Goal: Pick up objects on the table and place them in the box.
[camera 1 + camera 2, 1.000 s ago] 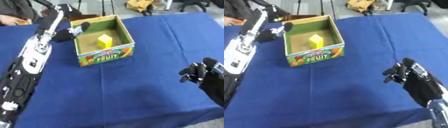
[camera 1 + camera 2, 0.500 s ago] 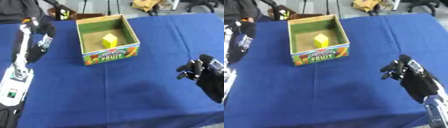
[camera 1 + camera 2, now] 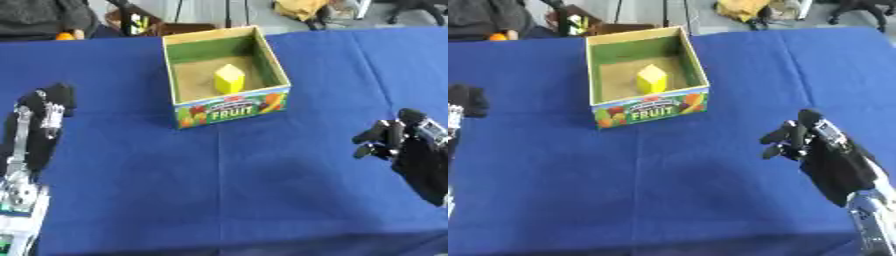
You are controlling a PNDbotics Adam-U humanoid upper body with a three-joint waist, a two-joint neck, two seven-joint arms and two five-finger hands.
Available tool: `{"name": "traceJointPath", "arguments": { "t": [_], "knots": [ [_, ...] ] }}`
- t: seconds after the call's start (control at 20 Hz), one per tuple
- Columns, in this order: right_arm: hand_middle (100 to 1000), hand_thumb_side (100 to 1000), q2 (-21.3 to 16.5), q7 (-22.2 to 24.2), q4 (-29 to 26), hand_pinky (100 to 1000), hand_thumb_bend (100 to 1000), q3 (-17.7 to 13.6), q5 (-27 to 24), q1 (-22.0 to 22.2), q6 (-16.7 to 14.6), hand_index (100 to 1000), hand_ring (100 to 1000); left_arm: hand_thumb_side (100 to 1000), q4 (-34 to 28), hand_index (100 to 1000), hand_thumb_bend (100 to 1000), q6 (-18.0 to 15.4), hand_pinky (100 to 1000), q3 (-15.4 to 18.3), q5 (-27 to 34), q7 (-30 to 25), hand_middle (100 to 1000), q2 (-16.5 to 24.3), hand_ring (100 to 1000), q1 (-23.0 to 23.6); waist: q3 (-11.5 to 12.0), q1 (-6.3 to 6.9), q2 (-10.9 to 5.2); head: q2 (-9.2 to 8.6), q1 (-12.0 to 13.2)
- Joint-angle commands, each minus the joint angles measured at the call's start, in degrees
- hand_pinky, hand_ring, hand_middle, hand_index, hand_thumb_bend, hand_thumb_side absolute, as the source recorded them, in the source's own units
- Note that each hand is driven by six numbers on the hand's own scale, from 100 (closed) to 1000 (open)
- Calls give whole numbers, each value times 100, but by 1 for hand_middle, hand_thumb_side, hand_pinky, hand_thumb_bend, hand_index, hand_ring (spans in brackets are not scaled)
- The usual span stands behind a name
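Open blue table (image 3: 227, 190) ahead of both sets of fingers; only the box (image 3: 229, 107) walls stand between.

An open cardboard box (image 3: 229, 107) stands upright on the far middle of the blue desk (image 3: 227, 185). Its inner walls are green, and its near side bears fruit pictures and the word FRUIT. A yellow block (image 3: 229, 79) stands inside on the box's floor.

Left hand (image 3: 48, 107) fingers blurred, unreadable.
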Motion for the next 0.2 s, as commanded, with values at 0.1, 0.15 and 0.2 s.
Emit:
{"name": "traceJointPath", "arguments": {
  "t": [0.1, 0.15, 0.2],
  "knots": [
    [476, 631, -48, 31, -94, 568, 100, -31, 53, -62, -15, 390, 657, 952, -127, 686, 443, -41, 623, 131, 400, -127, 548, 15, 616, 24, -1, 9, -44, 30, 26],
    [476, 631, -51, 33, -98, 568, 100, -34, 46, -68, -19, 391, 657, 952, -103, 686, 440, -70, 623, 147, 494, -172, 548, 13, 615, 33, -2, 15, -44, 30, 35],
    [476, 632, -49, 29, -97, 568, 100, -42, 38, -74, -20, 391, 656, 953, -83, 684, 436, -107, 622, 162, 588, -216, 546, 7, 612, 39, -2, 20, -43, 30, 42]
  ]
}}
